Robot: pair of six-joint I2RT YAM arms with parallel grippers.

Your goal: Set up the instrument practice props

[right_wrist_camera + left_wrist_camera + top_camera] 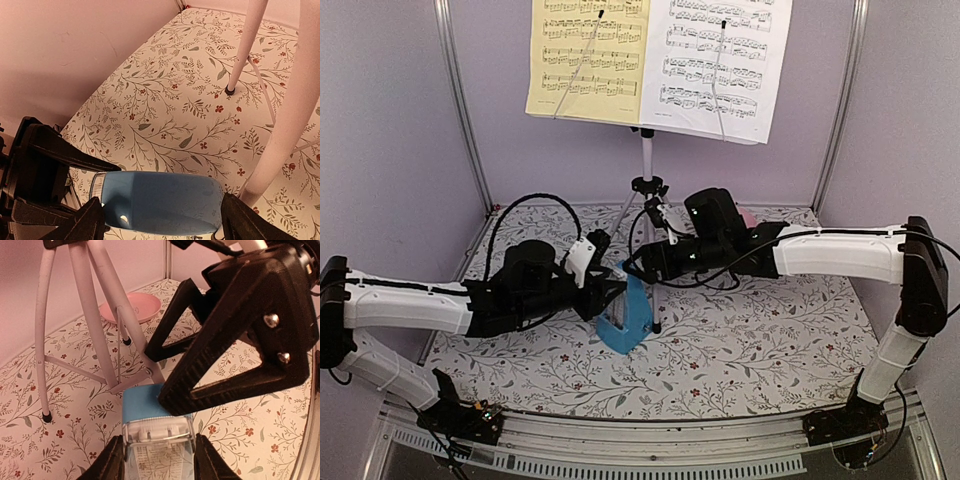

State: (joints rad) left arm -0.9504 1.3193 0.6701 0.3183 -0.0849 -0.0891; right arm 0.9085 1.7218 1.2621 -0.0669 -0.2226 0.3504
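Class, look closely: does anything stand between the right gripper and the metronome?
Nothing visible does. The metronome already sits between the fingers of the right gripper, and the left gripper holds it too. A stand leg runs close beside it.

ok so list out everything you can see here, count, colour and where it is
music stand: 1, pale pole on silver tripod legs, back centre of the table
yellow sheet of music: 1, yellow, left side of the stand
white sheet of music: 1, white, right side of the stand
metronome: 1, blue, just in front of the stand's legs, between the two claws
plate: 1, pink, back right, beyond the tripod
tablecloth: 1, white with a leaf and flower print, covering the table
frame posts: 2, silver, back corners
left claw: 1, black, shut on the metronome
right claw: 1, black, open, jaws either side of the metronome's top
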